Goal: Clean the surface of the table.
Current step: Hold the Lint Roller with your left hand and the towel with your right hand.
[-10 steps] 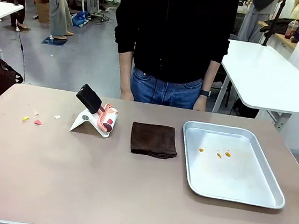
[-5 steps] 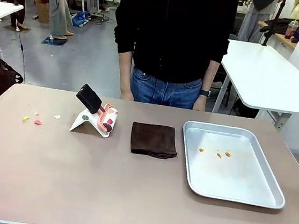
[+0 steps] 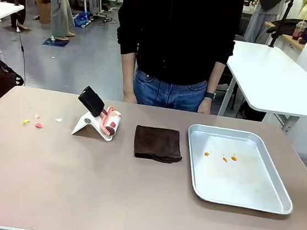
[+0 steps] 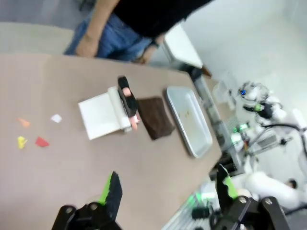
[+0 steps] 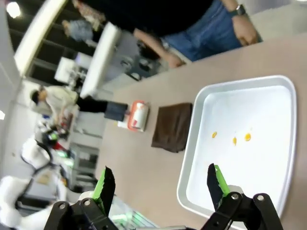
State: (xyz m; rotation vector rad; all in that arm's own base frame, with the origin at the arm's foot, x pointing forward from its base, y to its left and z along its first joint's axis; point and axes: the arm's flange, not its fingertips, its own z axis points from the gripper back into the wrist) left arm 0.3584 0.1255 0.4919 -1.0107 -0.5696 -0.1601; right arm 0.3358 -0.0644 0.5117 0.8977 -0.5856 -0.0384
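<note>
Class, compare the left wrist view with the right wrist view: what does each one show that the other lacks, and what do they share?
The left wrist view adds the coloured scraps on the table and the open left gripper. The right wrist view adds the open right gripper and a bystander farther back. Shared: the table, the brown cloth, the metal tray, the white tool with a black handle and the person in black.

Table (image 3: 78, 195) top plain taupe-brown, unpatterned. Folded cloth (image 3: 158, 143) dark brown. Tray (image 3: 245, 186) silver, carrying orange crumbs (image 3: 225, 158). Far-left scraps (image 3: 39, 125) yellow, pink and white. Dustpan (image 3: 88, 125) white; brush handle (image 3: 91, 101) black, adjoining part patterned pink-and-red.
</note>
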